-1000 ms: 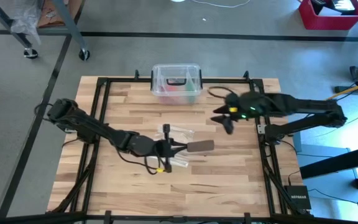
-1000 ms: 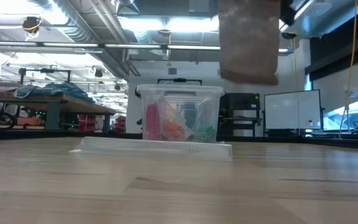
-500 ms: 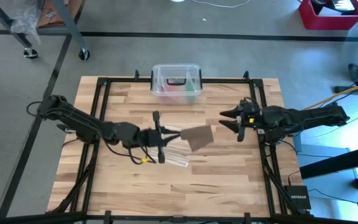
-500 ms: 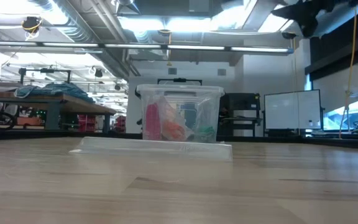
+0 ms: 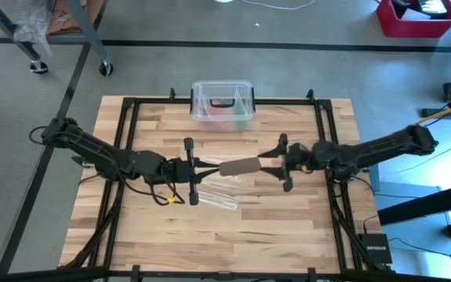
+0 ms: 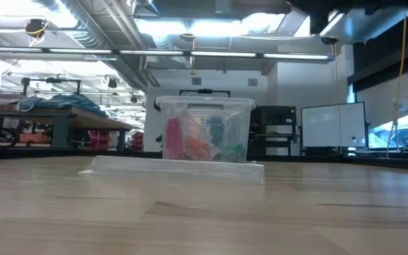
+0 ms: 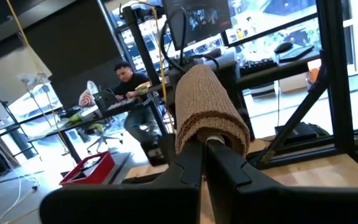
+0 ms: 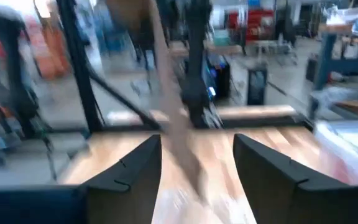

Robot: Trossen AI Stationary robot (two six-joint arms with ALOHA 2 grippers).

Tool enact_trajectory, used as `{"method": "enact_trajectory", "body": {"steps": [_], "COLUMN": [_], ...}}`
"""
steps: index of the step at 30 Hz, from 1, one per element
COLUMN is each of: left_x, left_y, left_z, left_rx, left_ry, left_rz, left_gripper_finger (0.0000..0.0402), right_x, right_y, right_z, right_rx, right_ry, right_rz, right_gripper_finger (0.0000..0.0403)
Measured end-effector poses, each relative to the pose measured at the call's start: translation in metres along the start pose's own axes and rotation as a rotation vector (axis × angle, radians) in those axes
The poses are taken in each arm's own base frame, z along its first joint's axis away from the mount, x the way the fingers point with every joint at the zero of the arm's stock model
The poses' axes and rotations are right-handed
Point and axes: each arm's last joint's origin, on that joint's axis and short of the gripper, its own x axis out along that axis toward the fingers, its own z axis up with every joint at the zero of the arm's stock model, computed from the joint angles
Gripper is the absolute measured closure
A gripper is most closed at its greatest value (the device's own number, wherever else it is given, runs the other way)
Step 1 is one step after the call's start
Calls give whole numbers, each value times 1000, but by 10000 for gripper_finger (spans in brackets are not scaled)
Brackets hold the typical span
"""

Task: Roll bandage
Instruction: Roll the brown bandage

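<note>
1. Left gripper (image 5: 203, 167): clamped on one end of the dark brown soft fabric bandage (image 5: 239, 166), held in the air above mid-table.
2. Right gripper (image 5: 276, 162): fingers (image 8: 129, 168) spread, at the strip's free end, nothing gripped.
3. Beneath: a clear plastic lid (image 5: 219, 197) on the wooden table (image 5: 288, 227); beyond, a clear plastic box with black handle (image 5: 222, 106).
4. Step judged: handover before rolling; next, the right gripper must close on the free end.
</note>
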Motion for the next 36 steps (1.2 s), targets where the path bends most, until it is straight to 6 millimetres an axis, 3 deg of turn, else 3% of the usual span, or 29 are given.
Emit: {"method": "enact_trajectory", "body": {"steps": [8, 20, 25, 32, 36], "left_x": [0, 0, 0, 0, 0], "left_y": [0, 0, 0, 0, -1], "left_z": [0, 0, 1, 1, 2], "left_rx": [2, -1, -9, -19, -37], "left_ry": [0, -5, -13, -14, -29], "left_rz": [-2, 0, 4, 4, -27], "left_gripper_finger": [402, 402, 402, 402, 402], "right_x": [22, 27, 29, 36, 38], "right_y": [3, 6, 7, 8, 17], "right_z": [-16, -12, -12, -17, -16], "right_rx": [-27, 8, -3, -73, -136], "right_ry": [19, -49, -77, -97, -142], "right_rz": [12, 100, 127, 115, 107], "right_gripper_finger": [201, 207, 260, 389, 387]}}
